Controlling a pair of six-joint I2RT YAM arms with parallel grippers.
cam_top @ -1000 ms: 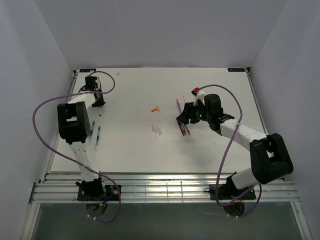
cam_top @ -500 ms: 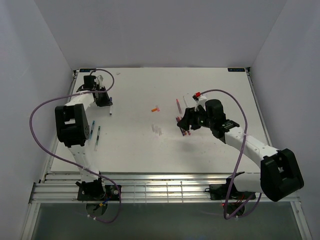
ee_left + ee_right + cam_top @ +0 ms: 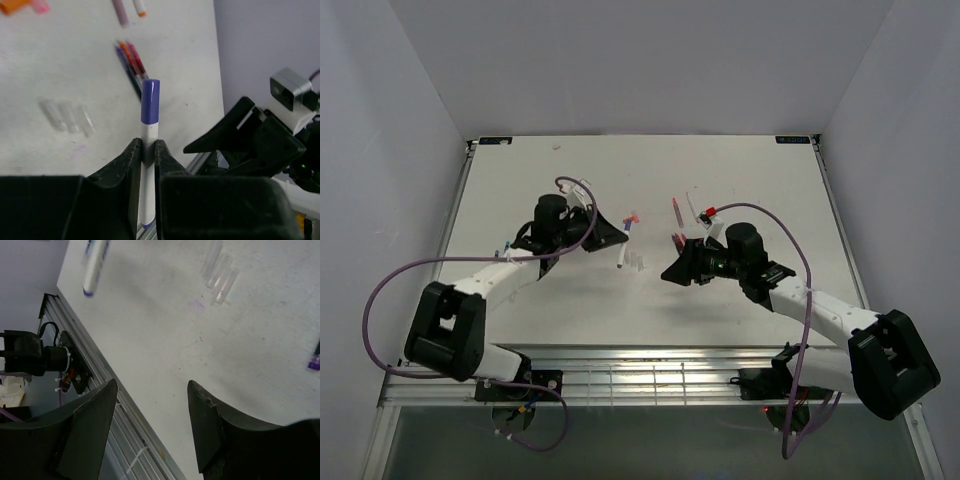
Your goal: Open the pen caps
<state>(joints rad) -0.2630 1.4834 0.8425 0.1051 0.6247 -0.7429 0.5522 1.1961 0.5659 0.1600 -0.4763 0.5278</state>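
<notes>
**Left end effector clamped on a white pen, right one hanging open**

So the left end effector (image 3: 146,150) is squeezed shut on the barrel of a white pen (image 3: 148,135). Both fingers (image 3: 131,162) pinch it around mid-length, and the pen sticks straight out past the tips. From the top camera it looks lifted off the surface near the middle, though I can't say for sure.

The right end effector (image 3: 150,410) has its jaws spread wide with nothing between them. It sits near the left one, the two facing each other across the centre of the white worktop (image 3: 750,170).

On to the smaller stuff. A bundle of pens (image 3: 678,240), dark red and purple, lies side by side just beyond the right end effector. A pinkish pen (image 3: 677,210) and a whitish pen (image 3: 692,205) lie a bit farther back.

Caps: the blue cap (image 3: 150,100) is seated on the far end of the held pen. Three clear caps (image 3: 67,116) lie in a row on the worktop, roughly between the two end effectors. An orange cap (image 3: 632,216) sits just behind the held pen.
</notes>
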